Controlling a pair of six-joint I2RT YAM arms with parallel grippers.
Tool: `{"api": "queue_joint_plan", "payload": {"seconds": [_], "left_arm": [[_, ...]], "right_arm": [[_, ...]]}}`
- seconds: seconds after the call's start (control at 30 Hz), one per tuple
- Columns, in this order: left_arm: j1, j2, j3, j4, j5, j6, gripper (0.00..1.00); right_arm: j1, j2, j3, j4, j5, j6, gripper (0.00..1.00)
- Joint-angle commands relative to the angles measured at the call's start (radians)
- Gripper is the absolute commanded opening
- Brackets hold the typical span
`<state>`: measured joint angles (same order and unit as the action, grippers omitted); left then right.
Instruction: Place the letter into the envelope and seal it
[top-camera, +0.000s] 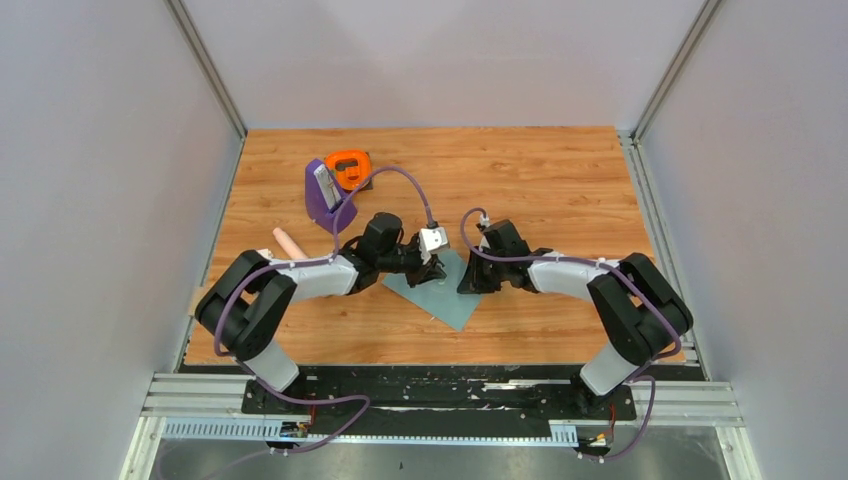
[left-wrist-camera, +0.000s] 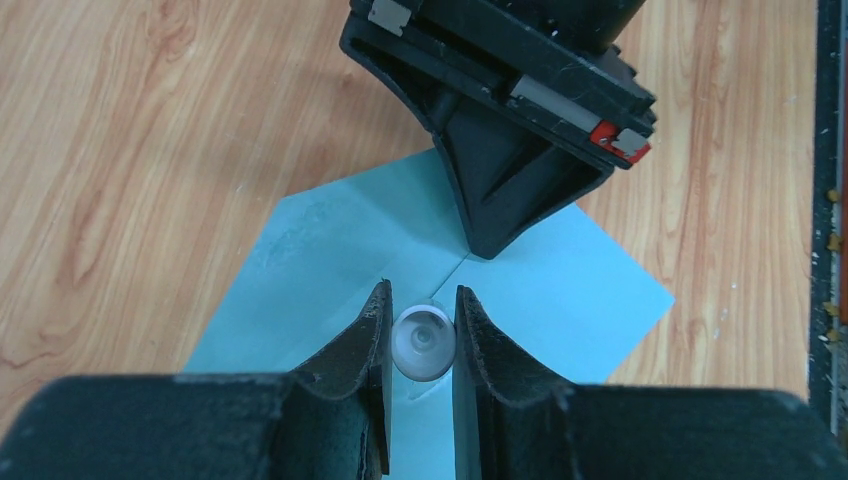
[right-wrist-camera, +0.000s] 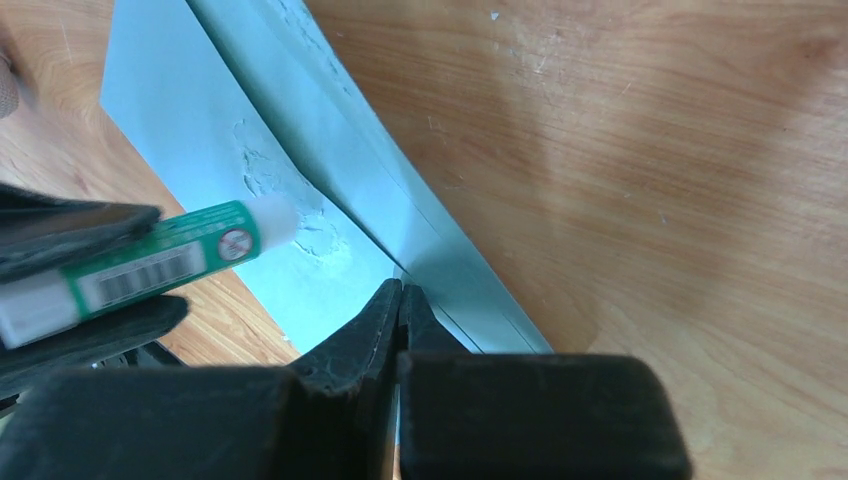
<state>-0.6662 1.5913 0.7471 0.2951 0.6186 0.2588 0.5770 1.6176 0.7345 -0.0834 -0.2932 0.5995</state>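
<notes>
We see the flat grey-teal paper envelope lying on the brown wood-grain table, midway between the two arms and well out from their bases. The thin pale beige-pink sheet that is the letter shows in none of our views. We judge that it sits inside the envelope already, though we cannot confirm it.

The left gripper is closed narrowly on a green-and-white labelled plastic glue stick. Its pale tip hovers above the lighter panel of the envelope, where rough whitish glue smears are visible. We read this as the gluing step before the flap is pressed shut. The stick is held low and slanted so that its tip can rub along the paper.

The right gripper has its jaws fully together with nothing between them. Its tips rest on the envelope just beside a fold line. We take this as a pin that stops the light paper sliding or lifting under the drag of the glue.

Both arms reach forward and bend inward from their bases, so the wrists meet over the envelope. The two grippers come at it from opposite sides, near each other but not touching. The left wrist tilts only slightly down, and its camera looks along the stick, whose round end shows between the fingers.
</notes>
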Motion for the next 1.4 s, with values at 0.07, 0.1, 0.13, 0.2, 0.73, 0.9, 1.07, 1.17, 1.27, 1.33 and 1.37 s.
{"api": "queue_joint_plan", "payload": {"seconds": [0.07, 0.1, 0.13, 0.2, 0.73, 0.9, 1.07, 1.17, 1.27, 1.33, 1.37], "left_arm": [[-0.021, 0.083, 0.018, 0.084, -0.04, -0.031, 0.0], [-0.02, 0.083, 0.024, 0.066, -0.043, -0.032, 0.0], [-0.02, 0.073, 0.023, 0.032, -0.051, -0.032, 0.0], [-0.02, 0.041, 0.006, 0.0, -0.058, -0.021, 0.0], [-0.015, -0.08, -0.004, -0.259, -0.146, 0.083, 0.0], [-0.014, -0.096, -0.009, -0.261, -0.162, 0.081, 0.0], [-0.014, -0.136, 0.014, -0.269, -0.127, 0.074, 0.0], [-0.04, -0.136, 0.052, -0.234, -0.099, 0.032, 0.0], [-0.067, -0.095, 0.059, -0.19, -0.118, 0.008, 0.0], [-0.075, -0.061, 0.053, -0.171, -0.107, -0.006, 0.0], [-0.082, -0.052, 0.049, -0.165, -0.107, -0.006, 0.0]], "right_arm": [[0.027, 0.051, 0.021, -0.049, 0.101, -0.054, 0.0], [0.031, 0.056, 0.029, -0.062, 0.106, -0.057, 0.0], [0.034, 0.056, 0.037, -0.07, 0.111, -0.057, 0.0], [0.038, 0.057, 0.053, -0.084, 0.122, -0.059, 0.0], [0.084, 0.113, 0.078, -0.154, 0.247, -0.091, 0.0], [0.086, 0.117, 0.078, -0.153, 0.254, -0.093, 0.0], [0.09, 0.101, 0.083, -0.151, 0.255, -0.105, 0.0], [0.094, 0.101, 0.098, -0.149, 0.249, -0.107, 0.0], [0.095, 0.101, 0.104, -0.144, 0.238, -0.107, 0.0], [0.095, 0.101, 0.105, -0.14, 0.234, -0.107, 0.0], [0.095, 0.102, 0.103, -0.139, 0.233, -0.107, 0.0]]}}
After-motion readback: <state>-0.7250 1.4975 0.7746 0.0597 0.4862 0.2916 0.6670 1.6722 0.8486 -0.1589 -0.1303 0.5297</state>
